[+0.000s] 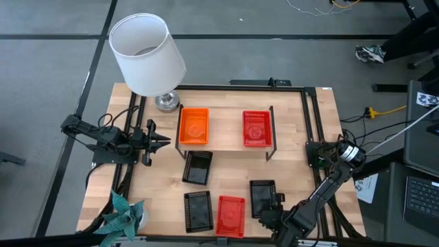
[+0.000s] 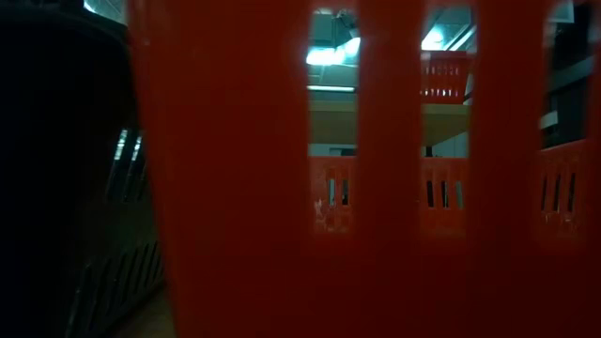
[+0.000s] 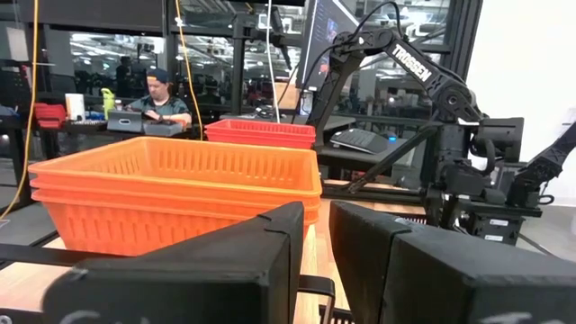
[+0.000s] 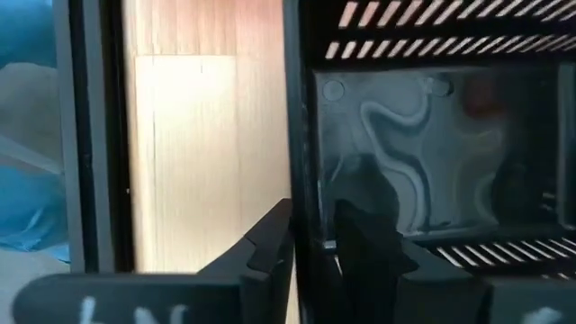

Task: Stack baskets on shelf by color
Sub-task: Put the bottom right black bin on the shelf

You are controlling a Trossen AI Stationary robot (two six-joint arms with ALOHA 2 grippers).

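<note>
Low view: a red basket (image 2: pixel 244 169) blocks nearly everything. Right pincer (image 4: pixel 315 236) pinches the wall of a black mesh basket (image 1: pixel 263 197) on the surface (image 1: pixel 295 130). Left pincer (image 1: pixel 163 142), slightly parted, empty, faces stacked orange baskets (image 1: pixel 193 126) on the shelf (image 1: pixel 225 130).

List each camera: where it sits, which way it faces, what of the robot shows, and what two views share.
High: overhead, straight down on the table; both arms show.
Low: table height, blocked by a red basket; no arm shows.
Left wrist: looks across the shelf at the orange baskets, past the left gripper; the right arm stands beyond.
Right wrist: down on a black basket, right gripper astride its wall.
Shared: the orange baskets show in the high and left wrist views.
</note>
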